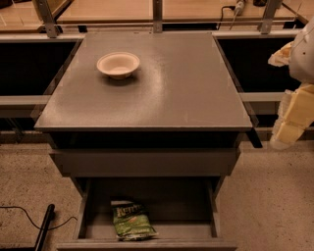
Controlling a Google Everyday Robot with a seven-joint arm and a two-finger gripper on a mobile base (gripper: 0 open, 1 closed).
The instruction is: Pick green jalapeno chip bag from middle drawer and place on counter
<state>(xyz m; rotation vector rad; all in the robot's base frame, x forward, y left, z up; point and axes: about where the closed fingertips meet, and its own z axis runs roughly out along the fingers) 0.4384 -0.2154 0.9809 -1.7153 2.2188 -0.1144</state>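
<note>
The green jalapeno chip bag (132,221) lies flat on the floor of the open middle drawer (176,203), at its front left. The drawer is pulled out toward me below the cabinet. The counter (171,88) is the dark-grey cabinet top above it. My gripper (288,128) is at the right edge of the view, beside the counter's right front corner, raised above the counter's height and well above and to the right of the bag. It holds nothing that I can see.
A cream bowl (118,64) stands on the counter's back left. The flat grey drawer front (147,162) above the open drawer is closed. A black pole and cable (43,226) lie on the floor at left. Pale wooden tables (113,10) and metal rails stand behind.
</note>
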